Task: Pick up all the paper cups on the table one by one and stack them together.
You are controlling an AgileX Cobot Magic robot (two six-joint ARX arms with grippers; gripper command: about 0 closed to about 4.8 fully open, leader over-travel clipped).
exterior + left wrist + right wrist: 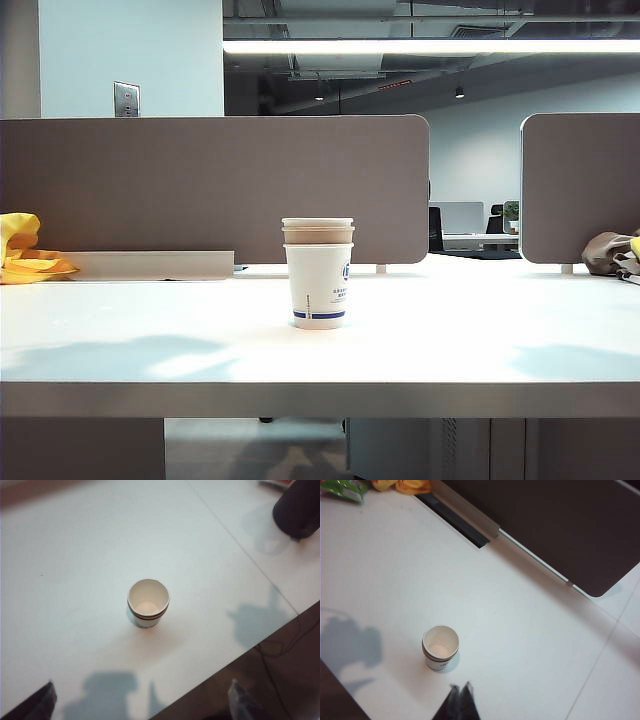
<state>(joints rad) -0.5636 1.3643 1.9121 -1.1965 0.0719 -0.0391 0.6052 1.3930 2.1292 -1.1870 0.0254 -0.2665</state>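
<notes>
1. Paper cups (318,272): all three sit nested in one upright stack near the middle of the table (150,330). Outer cup is white with a blue logo and a blue stripe at the base; a tan-brown rim shows just above its lip, and a white rim tops that.
2. In the left wrist view the stack (148,602) is seen from above: open mouth up, pale inner bottom visible, tan band under the top rim. It stands apart from the table's front edge.
3. In the right wrist view the same stack (440,647) stands alone on the white top, well clear of the brown-grey divider panel (560,525).
4. Left gripper (142,702): only the two dark fingertips show at the frame edge, spread wide apart, nothing between them. It hangs above the table, well apart from the stack.
5. Right gripper (459,700): dark fingertips pressed together into one point, pinching nothing. It is high above the table, well clear of the stack.
6. Neither arm appears in the exterior view; only soft shadows lie on the table to either side of the stack.
7. Surroundings: yellow cloth (25,252) at the far left of the table against the panel; a dark bundle (612,253) at the far right.
</notes>
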